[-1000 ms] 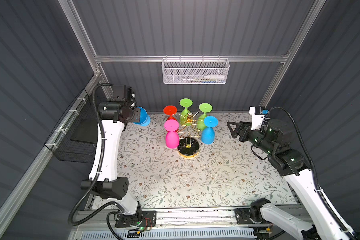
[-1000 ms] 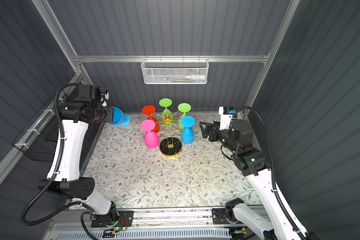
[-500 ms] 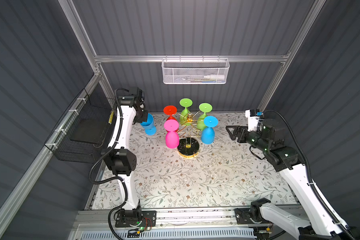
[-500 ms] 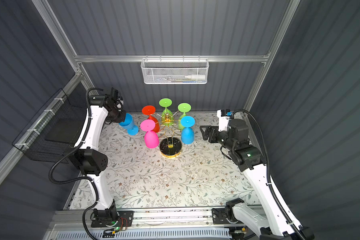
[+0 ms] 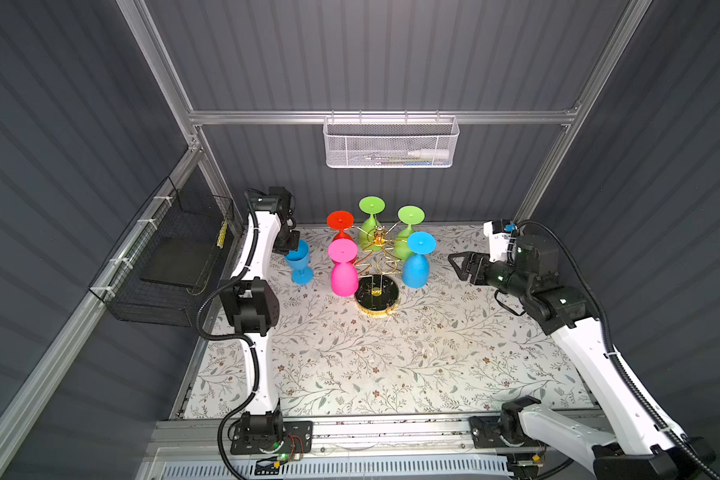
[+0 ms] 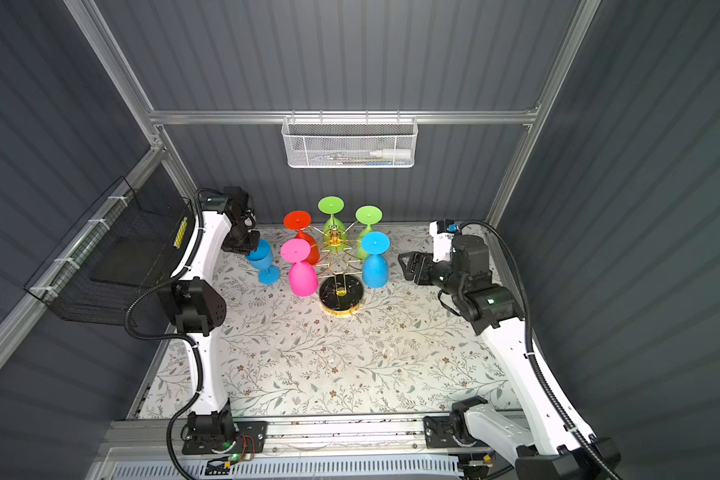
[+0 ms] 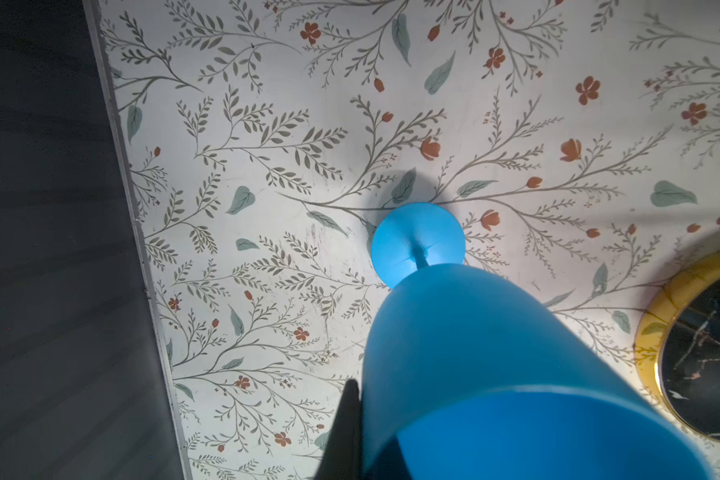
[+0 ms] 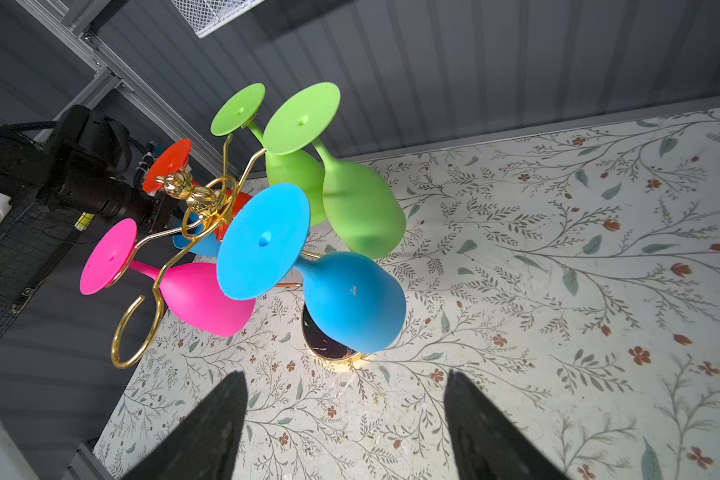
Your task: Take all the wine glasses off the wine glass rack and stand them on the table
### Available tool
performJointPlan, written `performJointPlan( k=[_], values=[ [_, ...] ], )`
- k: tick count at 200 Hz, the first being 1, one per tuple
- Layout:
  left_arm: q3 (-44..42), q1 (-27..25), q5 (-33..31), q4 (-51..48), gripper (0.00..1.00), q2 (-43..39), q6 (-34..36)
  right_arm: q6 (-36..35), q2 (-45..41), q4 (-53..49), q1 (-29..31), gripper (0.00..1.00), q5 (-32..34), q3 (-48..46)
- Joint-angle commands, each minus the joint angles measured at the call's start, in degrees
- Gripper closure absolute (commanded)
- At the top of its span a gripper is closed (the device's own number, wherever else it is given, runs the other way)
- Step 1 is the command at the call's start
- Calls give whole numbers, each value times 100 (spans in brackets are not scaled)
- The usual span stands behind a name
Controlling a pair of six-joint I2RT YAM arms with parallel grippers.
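Left gripper [image 5: 291,248] pinches rim of upright blue wine glass [image 5: 300,261], clear of wine glass rack [image 5: 376,294], foot near worktop [image 5: 391,365]; placing step, release next. Right gripper [image 5: 458,268] wide, empty.

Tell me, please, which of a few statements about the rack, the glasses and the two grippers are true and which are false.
1. Five glasses hang upside down on the wine glass rack. True.
2. The left gripper is empty. False: it is shut on a blue wine glass, upright and off the rack.
3. The right gripper is open and holds nothing. True.
4. Two pink glasses hang on the rack. False: only one pink glass hangs there.
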Motion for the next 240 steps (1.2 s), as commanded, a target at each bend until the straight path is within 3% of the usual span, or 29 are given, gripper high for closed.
performJointPlan(
  k=[1,18,54,128,240],
  values=[
    [94,78,77,-75,100,78,-29,49,25,12,-44,23,-139,52],
    [26,96,126,-23,97,85,-37,74,61,29,-55,24,-180,74],
    [-46,131,168,3,80,48,-50,135,70,85,-106,24,-258,62],
    [-47,204,476,161,61,-202,-110,225,62,142,-234,25,-558,63],
    [-423,271,1173,947,54,-1476,-280,408,249,402,-317,29,-1037,203]
  ],
)
